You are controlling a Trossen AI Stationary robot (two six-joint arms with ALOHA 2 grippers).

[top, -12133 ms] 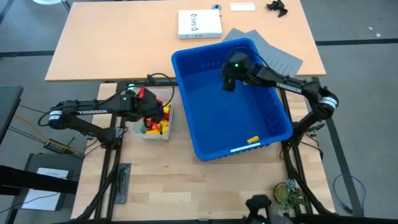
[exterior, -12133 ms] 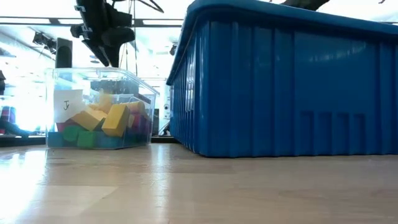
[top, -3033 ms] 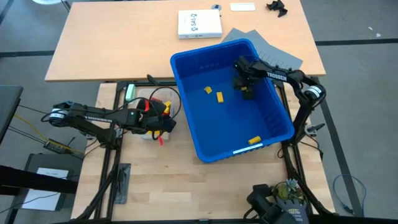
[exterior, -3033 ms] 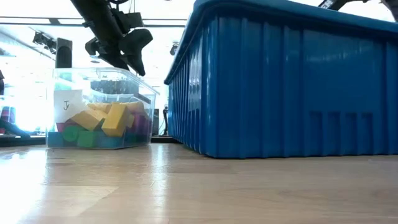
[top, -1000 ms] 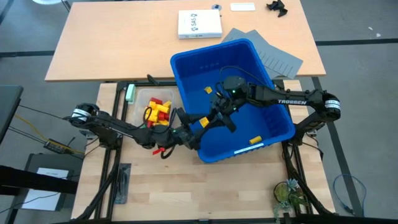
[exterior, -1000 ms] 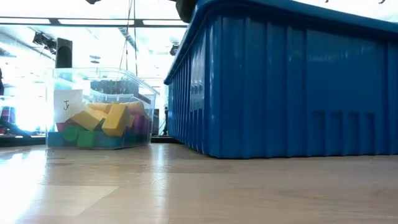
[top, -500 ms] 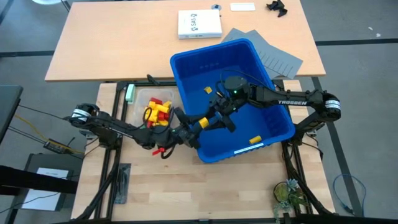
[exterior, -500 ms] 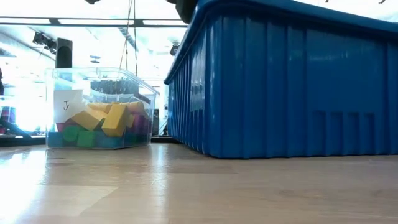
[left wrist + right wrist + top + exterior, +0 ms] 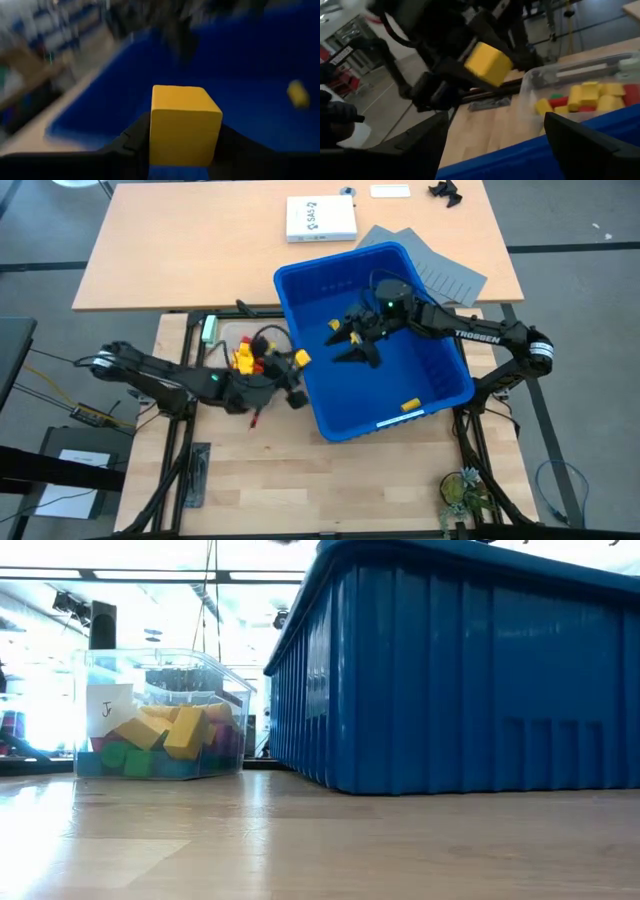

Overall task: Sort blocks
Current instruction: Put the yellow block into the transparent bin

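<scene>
Gripping a yellow block [image 9: 185,125], left tool [image 9: 297,375] beside the bin [image 9: 455,395] rim, right tool [image 9: 350,340] wide open above the bin, tub [image 9: 160,715] nearby

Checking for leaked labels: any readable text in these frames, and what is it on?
"TROSSEN": on the right arm.
"J", handwritten: on the paper label of the clear tub.
White box on the far table: dark print, too small to read.
White card beside it: no legible text.
</scene>
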